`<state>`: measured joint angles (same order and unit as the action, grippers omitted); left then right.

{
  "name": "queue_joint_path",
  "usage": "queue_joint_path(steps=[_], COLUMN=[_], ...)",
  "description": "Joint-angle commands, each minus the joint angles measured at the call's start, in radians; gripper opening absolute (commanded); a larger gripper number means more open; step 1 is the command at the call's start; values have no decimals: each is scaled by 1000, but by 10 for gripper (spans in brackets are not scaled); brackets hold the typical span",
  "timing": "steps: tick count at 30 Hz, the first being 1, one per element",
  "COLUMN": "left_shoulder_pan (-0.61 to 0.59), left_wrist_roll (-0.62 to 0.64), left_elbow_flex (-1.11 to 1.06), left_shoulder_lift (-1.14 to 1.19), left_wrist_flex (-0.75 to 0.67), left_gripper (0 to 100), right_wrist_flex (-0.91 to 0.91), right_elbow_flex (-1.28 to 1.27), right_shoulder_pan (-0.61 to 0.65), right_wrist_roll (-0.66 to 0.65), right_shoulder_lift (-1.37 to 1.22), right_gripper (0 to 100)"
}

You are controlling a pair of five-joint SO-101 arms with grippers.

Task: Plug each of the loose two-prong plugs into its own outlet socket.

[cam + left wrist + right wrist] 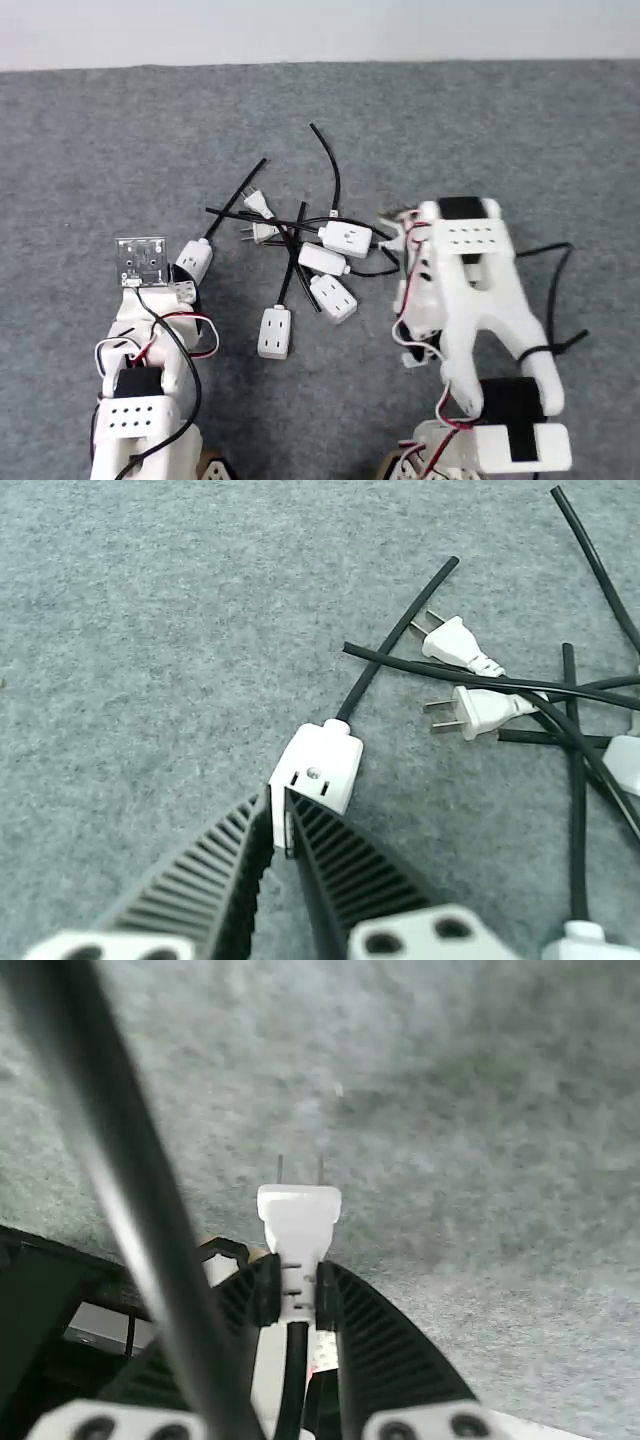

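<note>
Left gripper (283,825): fingers are shut and empty, by the near edge of an outlet socket (318,768). Right gripper (298,1295): fingers clamp a two-prong plug (298,1215).

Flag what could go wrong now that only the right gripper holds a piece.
1. The left gripper does not hold the socket, so it may twist when a plug pushes in.
2. The socket's cord crosses another cord; lifting may drag that along.
3. The right gripper holds its plug by the rear, so the prongs could tilt off line.
</note>
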<state>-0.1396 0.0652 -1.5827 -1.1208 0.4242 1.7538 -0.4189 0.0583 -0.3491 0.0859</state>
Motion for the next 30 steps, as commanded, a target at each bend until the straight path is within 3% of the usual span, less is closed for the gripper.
queue_joint_path(steps=[1, 8, 14, 30], left_shoulder_pan=[-6, -5, -5, -8], left_wrist_roll=[2, 2, 2, 0], left_elbow_flex=[48, 48, 48, 50], left_shoulder_lift=[3, -3, -5, -5], left_wrist_flex=[-12, 25, 23, 21], left_gripper=[13, 13, 13, 14], right_wrist_flex=[50, 48, 41, 42], right_elbow_flex=[5, 80, 334, 888], right_shoulder_pan=[-48, -24, -25, -15], right_wrist_roll=[-34, -28, 32, 32], right_shoulder_lift=[33, -93, -360, -842], right_gripper=[7, 7, 7, 21])
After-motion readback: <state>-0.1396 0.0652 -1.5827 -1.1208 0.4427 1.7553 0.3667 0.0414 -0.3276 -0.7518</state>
